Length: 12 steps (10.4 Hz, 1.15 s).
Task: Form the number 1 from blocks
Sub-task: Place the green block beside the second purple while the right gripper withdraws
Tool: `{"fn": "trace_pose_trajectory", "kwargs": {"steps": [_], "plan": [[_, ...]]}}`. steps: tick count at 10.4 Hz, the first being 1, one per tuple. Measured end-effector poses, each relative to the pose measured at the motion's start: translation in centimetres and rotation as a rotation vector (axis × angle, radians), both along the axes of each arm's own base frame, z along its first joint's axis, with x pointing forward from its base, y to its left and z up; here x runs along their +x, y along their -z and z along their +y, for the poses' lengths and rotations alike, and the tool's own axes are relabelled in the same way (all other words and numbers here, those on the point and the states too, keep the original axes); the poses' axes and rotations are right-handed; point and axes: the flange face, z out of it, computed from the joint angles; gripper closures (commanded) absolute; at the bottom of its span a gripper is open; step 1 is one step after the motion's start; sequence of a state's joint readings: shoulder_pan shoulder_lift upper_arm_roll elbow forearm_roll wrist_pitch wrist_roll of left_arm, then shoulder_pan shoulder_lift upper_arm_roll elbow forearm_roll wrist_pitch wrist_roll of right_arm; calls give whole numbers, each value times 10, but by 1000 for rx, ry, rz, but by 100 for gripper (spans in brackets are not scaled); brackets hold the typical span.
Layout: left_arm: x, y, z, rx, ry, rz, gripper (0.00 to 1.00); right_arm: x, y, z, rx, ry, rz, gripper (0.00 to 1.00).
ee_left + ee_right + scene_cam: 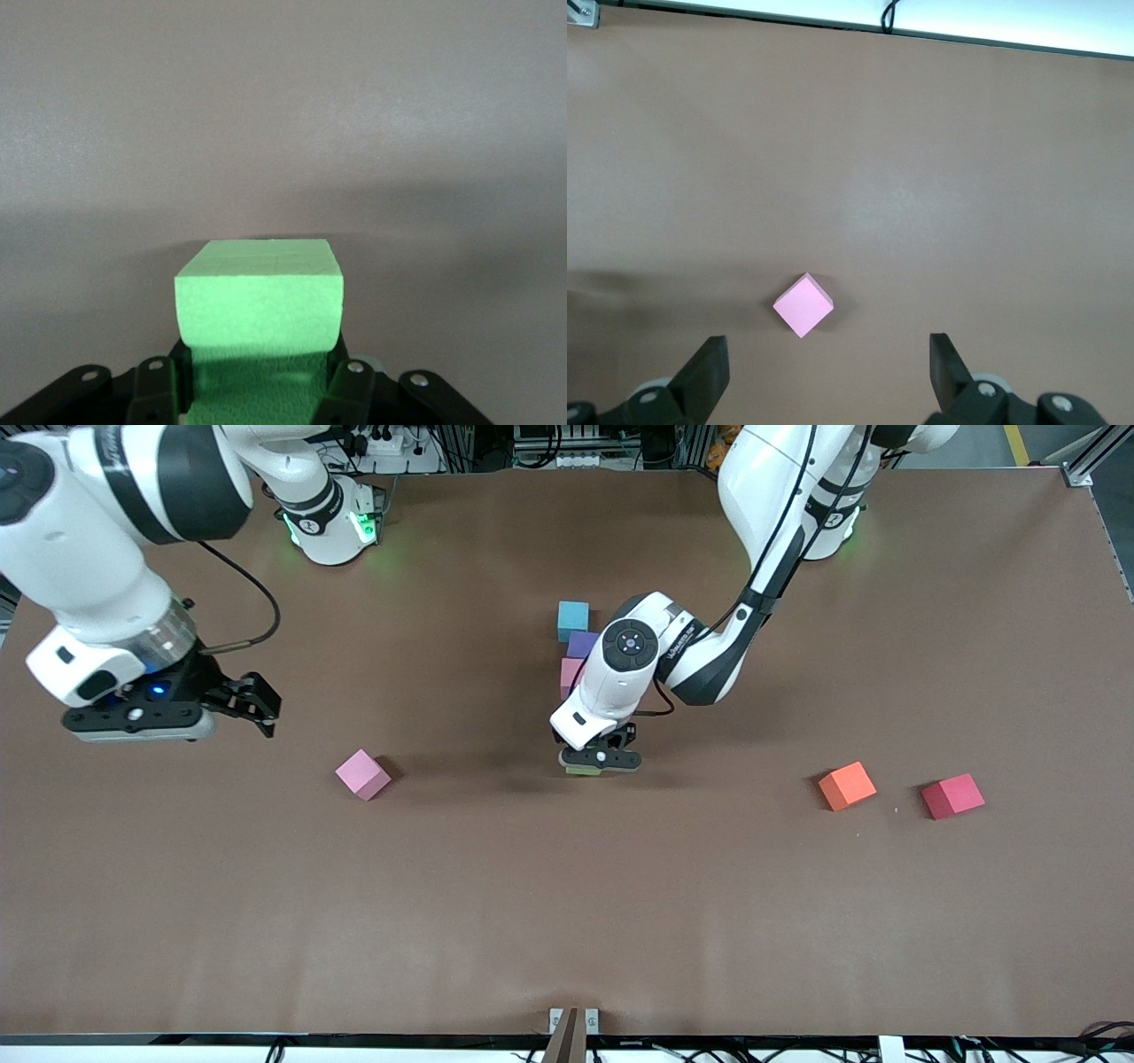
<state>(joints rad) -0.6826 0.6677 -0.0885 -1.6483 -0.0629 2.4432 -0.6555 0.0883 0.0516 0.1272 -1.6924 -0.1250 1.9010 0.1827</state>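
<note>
Left gripper (592,764) fingers clamped on green block (259,301), low over surface (567,921), at camera-side end of light blue (573,619), purple (582,644), pink block (570,676) column. Best lowered square, flush, in line. Right gripper (257,707) moving, fingers apart, near loose pink block (362,774). Matte foam cubes, sharp edges.

Green block (259,297) — matte, foam-like.

no readable text, labels, brands, numbers or signs except the white printed label on the left arm
</note>
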Motion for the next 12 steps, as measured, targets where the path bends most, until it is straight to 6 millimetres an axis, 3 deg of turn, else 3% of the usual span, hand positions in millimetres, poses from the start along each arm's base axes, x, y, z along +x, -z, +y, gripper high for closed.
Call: {"fn": "trace_pose_trajectory", "kwargs": {"steps": [6,12], "plan": [[-13,16,-10,14,23,18,100,5,-18,-39,-1,74,36,0],[-24,32,-17,30,40,36,100,7,-20,-48,44,59,57,0]]}}
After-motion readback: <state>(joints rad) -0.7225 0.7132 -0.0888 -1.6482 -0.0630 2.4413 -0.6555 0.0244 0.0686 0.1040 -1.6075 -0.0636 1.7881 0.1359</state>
